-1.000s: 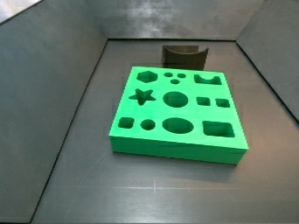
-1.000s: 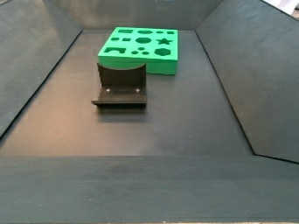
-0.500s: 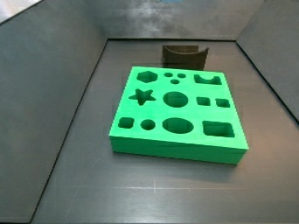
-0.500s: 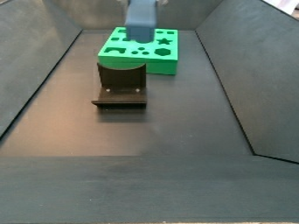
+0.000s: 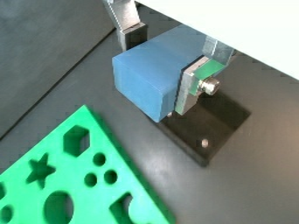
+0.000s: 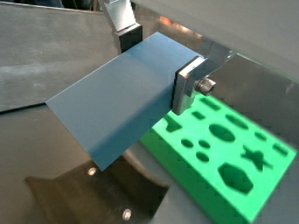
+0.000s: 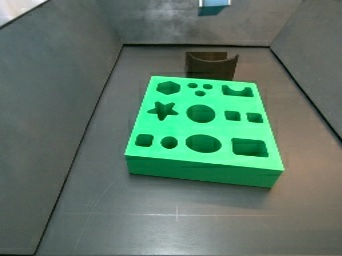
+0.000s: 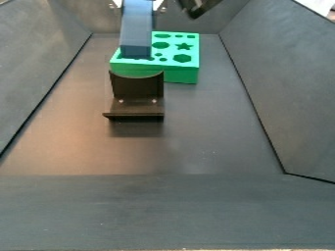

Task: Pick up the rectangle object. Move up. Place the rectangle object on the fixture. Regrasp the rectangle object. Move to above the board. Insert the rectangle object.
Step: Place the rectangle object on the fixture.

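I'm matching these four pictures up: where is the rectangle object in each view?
Wrist view: rectangle object between the gripper fingers, above the fixture.
Wrist view: centre, clamped.
Side view: sliver at the top edge.
Side view: upper middle, above the fixture.
Shared landmark: the board.

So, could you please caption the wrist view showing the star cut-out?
Gripper holding the rectangle object above the fixture, beside the board.

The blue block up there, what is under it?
The jaws of the gripper hold the rectangle object in the air. Below it stands the fixture, partly hidden by the block, with the board beside.
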